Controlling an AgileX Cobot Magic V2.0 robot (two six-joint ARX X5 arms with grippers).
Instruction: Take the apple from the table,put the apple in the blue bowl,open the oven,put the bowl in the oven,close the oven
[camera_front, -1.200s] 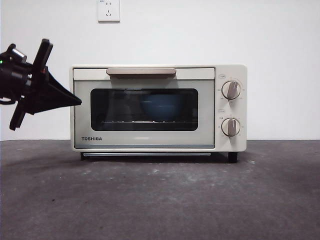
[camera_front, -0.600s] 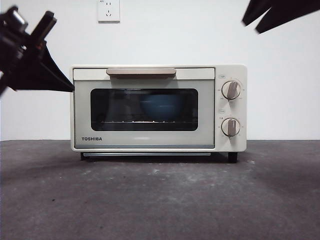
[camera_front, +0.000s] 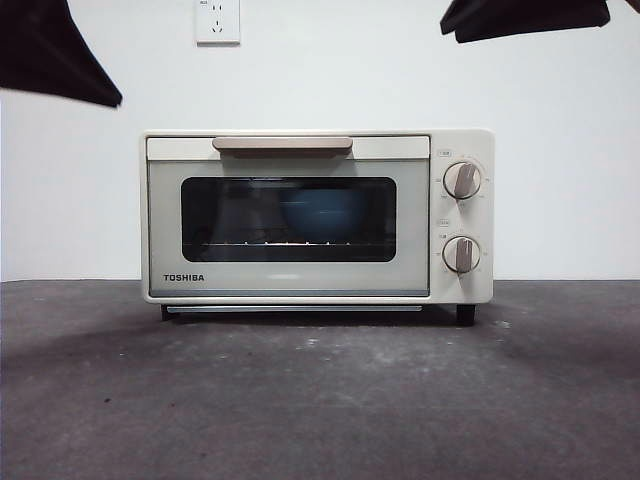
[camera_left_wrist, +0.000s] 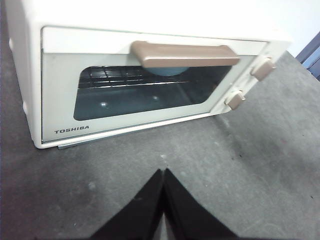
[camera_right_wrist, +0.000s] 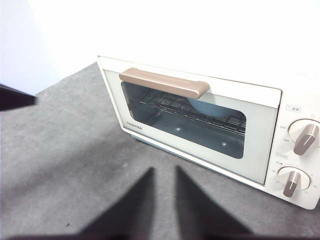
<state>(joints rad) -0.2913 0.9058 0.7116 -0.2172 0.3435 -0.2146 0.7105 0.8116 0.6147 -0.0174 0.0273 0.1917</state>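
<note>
Oven (camera_front: 318, 216) door is closed, sitting square on the desk (camera_front: 320, 400), handle (camera_front: 282, 145) flush along the top of the door. Blue bowl (camera_front: 322, 214) is inside on the wire rack (camera_front: 290, 243), dim through the dark glass; only a sliver of its rim shows under the handle from the left wrist view (camera_left_wrist: 167, 71) and the right wrist view (camera_right_wrist: 206, 106). Apple not discernible through the glass, can't tell.

Left tool (camera_left_wrist: 163, 172): clenched, tips touching, nothing between them, hanging over bare desk in front of the oven. In the front view it's the dark shape at the top left corner (camera_front: 60, 60).

Right tool (camera_right_wrist: 164, 172): narrow gap between the jaws, released, empty, also above the desk short of the oven door. Front view has it at the top right edge (camera_front: 525, 17).

Both knobs (camera_front: 462, 180) on the right panel are untouched, well clear of either tool. Wall socket (camera_front: 217, 20) above the oven.
</note>
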